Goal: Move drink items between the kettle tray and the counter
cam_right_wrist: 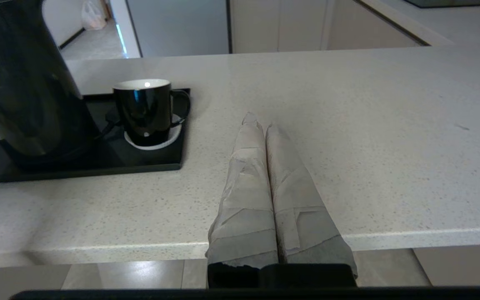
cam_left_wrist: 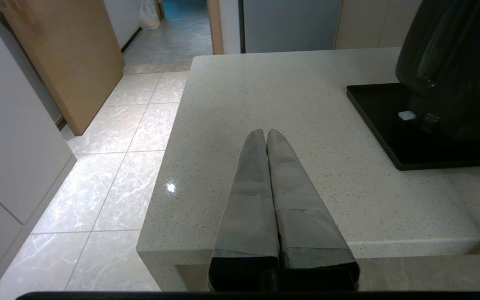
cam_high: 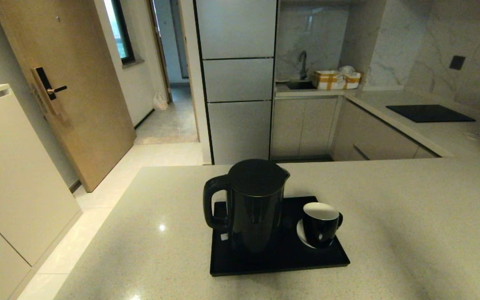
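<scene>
Kettle [cam_high: 253, 206] upright on left half of kettle tray [cam_high: 279, 260], handle toward robot's left. Mug [cam_high: 320, 224] on white saucer [cam_high: 301, 234], right half of same tray, handle to right. Tray sits on tabletop [cam_high: 411, 233] near front edge.

Left end effector [cam_left_wrist: 263, 134] – fingers pressed together, holding nothing, over front edge of tabletop, left of tray. Right end effector [cam_right_wrist: 258, 121] – likewise closed and empty, over tabletop, right of tray, clear of mug.
</scene>
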